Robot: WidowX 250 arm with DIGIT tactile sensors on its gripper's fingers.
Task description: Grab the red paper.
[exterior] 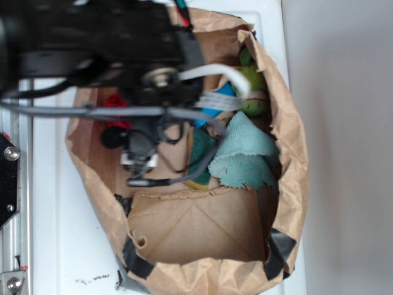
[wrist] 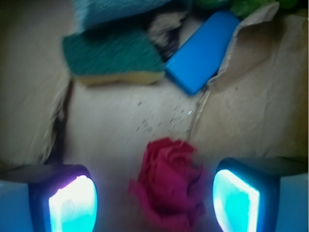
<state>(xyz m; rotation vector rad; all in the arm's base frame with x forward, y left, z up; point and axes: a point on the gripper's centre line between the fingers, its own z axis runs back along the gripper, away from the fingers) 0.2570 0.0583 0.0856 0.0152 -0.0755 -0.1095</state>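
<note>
Red paper sits between the spread jaws of the gripper, nearer the right pad.
Jaws released, nothing held; wad lies on the brown paper bag floor, long axis running away from the camera.

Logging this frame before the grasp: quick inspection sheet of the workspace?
Surface: brown paper bag lying open on a white table; specks on its floor.
Job's things: red paper between the fingers, not yet pinched.
Clutter: blue block, green-and-yellow sponge, teal cloth, green toy.
Grippers: gripper open, straddling the red paper.
Cables: grey cables and a white ribbon cable on the arm.
Surroundings: plain wall.
</note>
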